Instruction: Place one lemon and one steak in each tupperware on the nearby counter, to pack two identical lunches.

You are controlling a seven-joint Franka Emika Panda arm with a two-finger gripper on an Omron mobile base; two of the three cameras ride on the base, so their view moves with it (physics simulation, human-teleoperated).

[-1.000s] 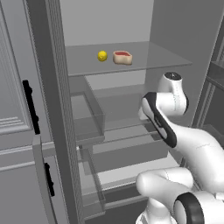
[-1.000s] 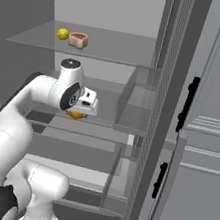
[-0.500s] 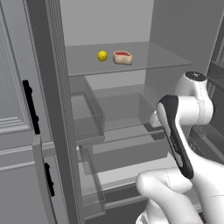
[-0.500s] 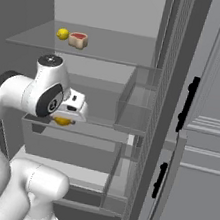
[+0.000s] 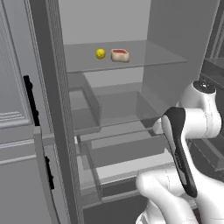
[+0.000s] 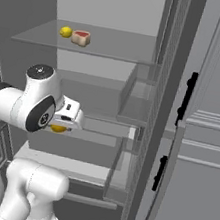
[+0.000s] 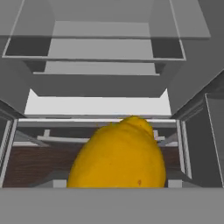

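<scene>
Hand view shows my gripper squeezing a round yellow lemon; it feels firm, smooth, maybe slippery, so I hold its middle.

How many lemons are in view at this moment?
2. One lemon sits on the upper glass shelf beside the steak; a second lemon is held in the claw, low in front of the open fridge. Others may be hidden.

Held lemon blocks forward view; drawers ahead, perhaps passable above.
</scene>
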